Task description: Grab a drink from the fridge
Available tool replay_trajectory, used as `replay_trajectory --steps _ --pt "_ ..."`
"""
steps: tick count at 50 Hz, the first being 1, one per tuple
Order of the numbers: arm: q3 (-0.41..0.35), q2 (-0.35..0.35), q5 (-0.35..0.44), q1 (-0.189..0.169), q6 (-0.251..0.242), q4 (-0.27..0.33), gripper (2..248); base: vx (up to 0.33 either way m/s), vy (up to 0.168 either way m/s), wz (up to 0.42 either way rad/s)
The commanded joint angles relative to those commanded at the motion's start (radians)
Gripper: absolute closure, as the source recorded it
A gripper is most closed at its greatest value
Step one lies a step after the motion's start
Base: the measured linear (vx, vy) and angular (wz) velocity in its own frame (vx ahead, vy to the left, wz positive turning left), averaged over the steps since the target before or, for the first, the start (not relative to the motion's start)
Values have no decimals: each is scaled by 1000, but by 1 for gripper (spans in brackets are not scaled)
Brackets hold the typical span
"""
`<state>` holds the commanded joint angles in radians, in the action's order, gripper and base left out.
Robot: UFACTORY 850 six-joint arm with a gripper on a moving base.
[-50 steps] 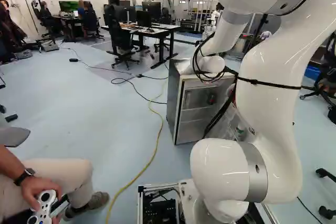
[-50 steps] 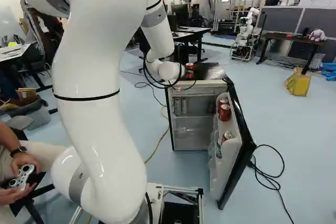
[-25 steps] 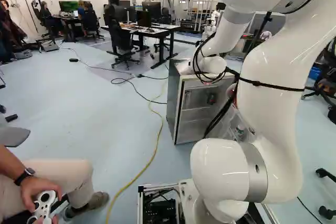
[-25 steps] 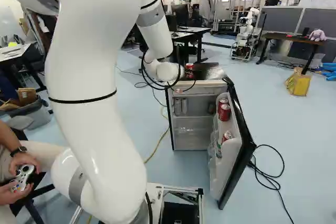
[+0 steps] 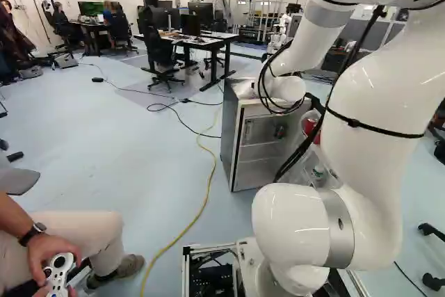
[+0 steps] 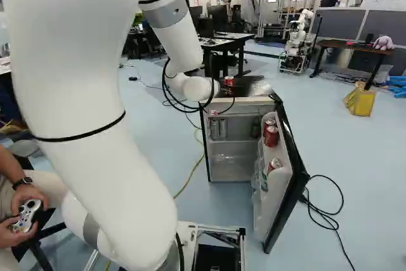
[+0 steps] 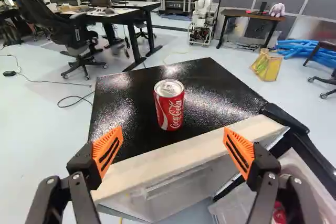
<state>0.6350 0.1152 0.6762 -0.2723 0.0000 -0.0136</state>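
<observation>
We see the red can (image 7: 169,105) upright on the black top of the fridge (image 7: 140,88), ahead of the gripper (image 6: 224,91) and lined up with the gap between its fingers. The orange pads (image 7: 107,151) stand wide apart with nothing clamped, on either side of our line to the can. In the right base view the wrist seems to hide much of the gripper, so we trust the wrist view more. Below, the fridge door (image 6: 293,176) hangs open (more red cans (image 6: 271,136) sit in its racks), and paler cans (image 6: 219,129) stand on an inner shelf.
</observation>
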Motion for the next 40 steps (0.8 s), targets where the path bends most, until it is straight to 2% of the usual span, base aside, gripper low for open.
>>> replay_trajectory --steps 18,40 --pt "-48 -87 -61 -54 0 -31 3 0 0 0" --pt "-29 -121 -133 -126 0 -73 3 0 0 0"
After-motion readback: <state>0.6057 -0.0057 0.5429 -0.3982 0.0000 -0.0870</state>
